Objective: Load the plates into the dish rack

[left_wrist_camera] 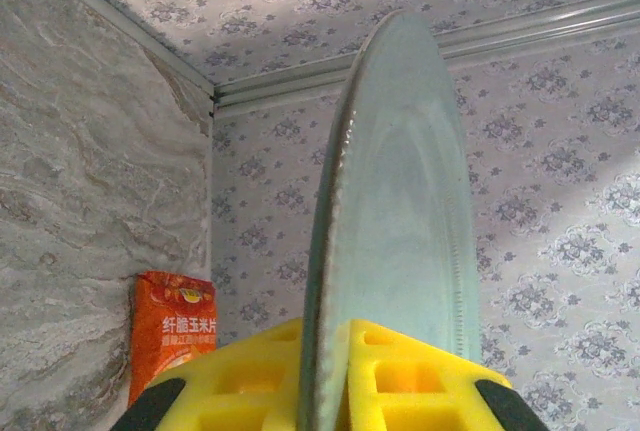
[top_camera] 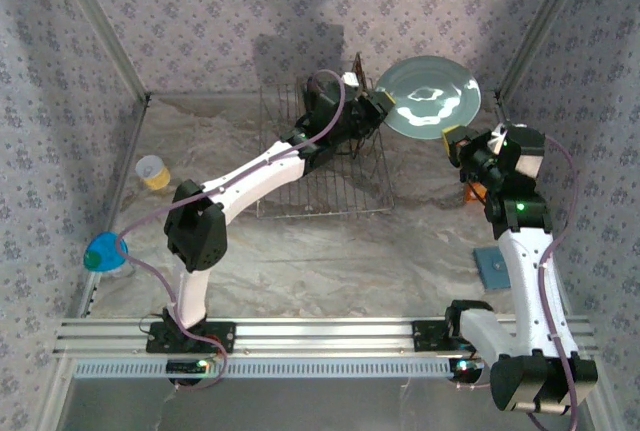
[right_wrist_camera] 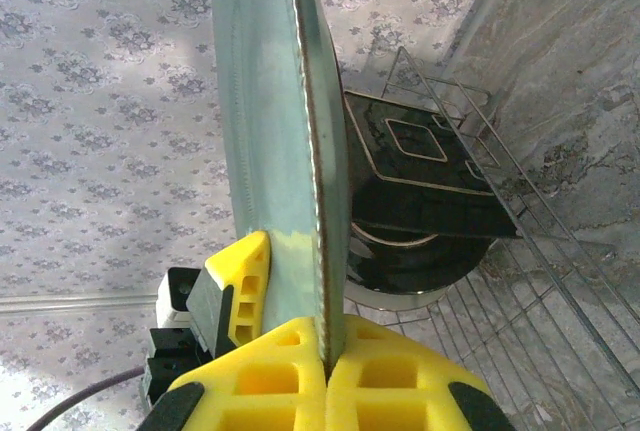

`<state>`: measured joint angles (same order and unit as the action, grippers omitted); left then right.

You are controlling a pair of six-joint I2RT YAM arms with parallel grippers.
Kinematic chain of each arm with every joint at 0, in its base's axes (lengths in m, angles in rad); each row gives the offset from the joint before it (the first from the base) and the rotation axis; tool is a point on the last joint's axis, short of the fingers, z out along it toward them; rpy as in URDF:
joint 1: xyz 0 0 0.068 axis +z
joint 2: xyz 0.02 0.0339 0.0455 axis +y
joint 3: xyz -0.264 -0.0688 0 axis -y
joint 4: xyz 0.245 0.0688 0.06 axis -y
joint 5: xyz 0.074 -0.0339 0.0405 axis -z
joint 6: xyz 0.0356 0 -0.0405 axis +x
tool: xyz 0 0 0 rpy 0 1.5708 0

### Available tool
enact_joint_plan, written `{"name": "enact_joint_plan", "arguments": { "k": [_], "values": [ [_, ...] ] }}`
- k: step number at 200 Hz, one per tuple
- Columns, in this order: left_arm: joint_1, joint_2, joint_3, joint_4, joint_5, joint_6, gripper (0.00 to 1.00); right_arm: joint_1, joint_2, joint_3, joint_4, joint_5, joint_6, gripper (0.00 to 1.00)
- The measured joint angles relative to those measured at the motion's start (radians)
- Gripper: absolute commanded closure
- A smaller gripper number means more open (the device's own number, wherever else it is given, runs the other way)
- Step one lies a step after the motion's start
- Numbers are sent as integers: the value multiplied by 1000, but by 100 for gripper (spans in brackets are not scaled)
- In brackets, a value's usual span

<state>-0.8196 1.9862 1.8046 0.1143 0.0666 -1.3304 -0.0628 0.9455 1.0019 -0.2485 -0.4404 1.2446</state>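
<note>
The plain pale grey-blue plate [top_camera: 428,98] is held in the air to the right of the dish rack [top_camera: 320,191], its face toward the top camera. My left gripper [top_camera: 385,106] is shut on its left rim, and the plate [left_wrist_camera: 400,201] rises edge-on from between the yellow pads [left_wrist_camera: 325,381]. My right gripper [top_camera: 455,136] is shut on the lower right rim, where the plate [right_wrist_camera: 270,101] stands between its pads [right_wrist_camera: 325,371]. A dark square plate [right_wrist_camera: 410,161] and a dark round plate [right_wrist_camera: 420,261] stand in the rack [right_wrist_camera: 540,321].
An orange snack packet [left_wrist_camera: 170,336] leans at the right wall behind the right arm [top_camera: 472,191]. A small yellow cup [top_camera: 153,171] stands at the left wall, with a blue object [top_camera: 103,251] nearer. A flat blue-grey square [top_camera: 492,268] lies at the right.
</note>
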Motion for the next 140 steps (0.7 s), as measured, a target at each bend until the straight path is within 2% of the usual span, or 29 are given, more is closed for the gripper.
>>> {"name": "enact_joint_plan", "arguments": {
  "k": [24,77,103,117,140],
  "values": [
    [2,0,0,-10,0,11,100,0,0,0,-16,2,-3,89],
    [8,-2,1,-42,5,81,100,9,2,13,-65,-6,-47,49],
    [15,-3,1,-61,9,107,100,10,5,28,-79,-11,-65,27],
    [19,-4,1,-70,8,120,100,10,5,39,-87,-12,-74,9],
    [30,-8,-1,-120,-5,167,100,10,4,68,-71,-9,-82,5]
  ]
}}
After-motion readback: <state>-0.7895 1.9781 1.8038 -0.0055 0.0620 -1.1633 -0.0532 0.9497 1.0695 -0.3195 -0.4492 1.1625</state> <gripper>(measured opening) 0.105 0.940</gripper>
